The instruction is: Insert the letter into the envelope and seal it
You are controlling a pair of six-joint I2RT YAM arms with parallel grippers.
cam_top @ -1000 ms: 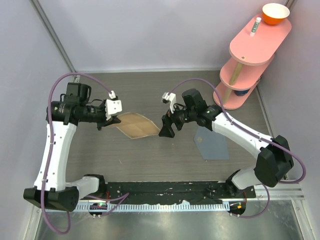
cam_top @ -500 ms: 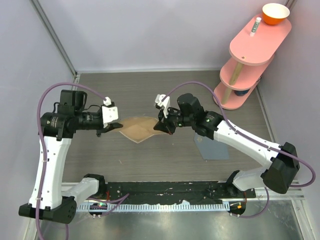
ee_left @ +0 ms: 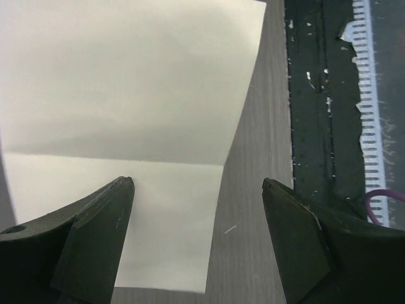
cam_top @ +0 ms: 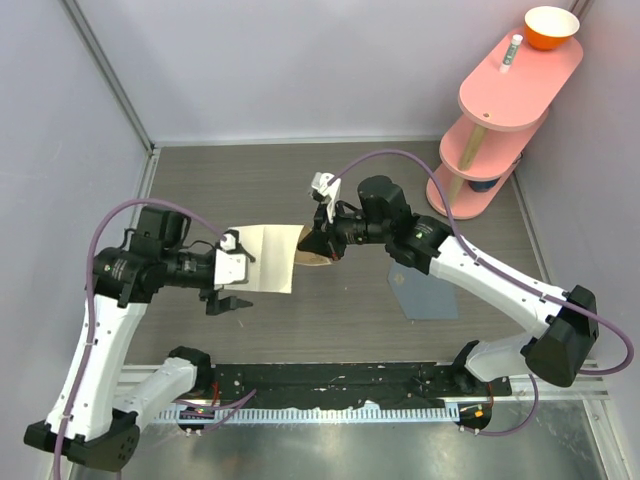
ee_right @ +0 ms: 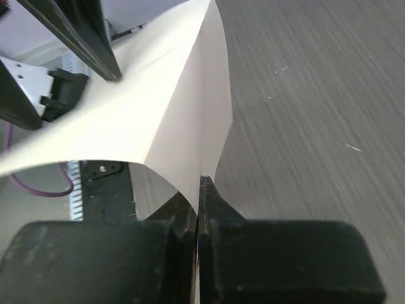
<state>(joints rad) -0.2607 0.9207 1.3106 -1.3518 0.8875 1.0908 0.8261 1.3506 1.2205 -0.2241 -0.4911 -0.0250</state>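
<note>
Your right gripper (ee_right: 199,189) pinches the letter (cam_top: 265,258); your left gripper (ee_left: 197,182) gapes wide. The envelope (cam_top: 428,292) lies flat to the right, well apart from the letter.

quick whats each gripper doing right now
left gripper: open, jaws spread wide over the cream creased paper sheet, gripping nothing.
right gripper: closed, pinching an edge of that sheet.

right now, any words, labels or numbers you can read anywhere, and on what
None can be read. The letter shows a blank face in every view, the envelope is plain, and the small tube on the pink shelf is too small to tell.
</note>
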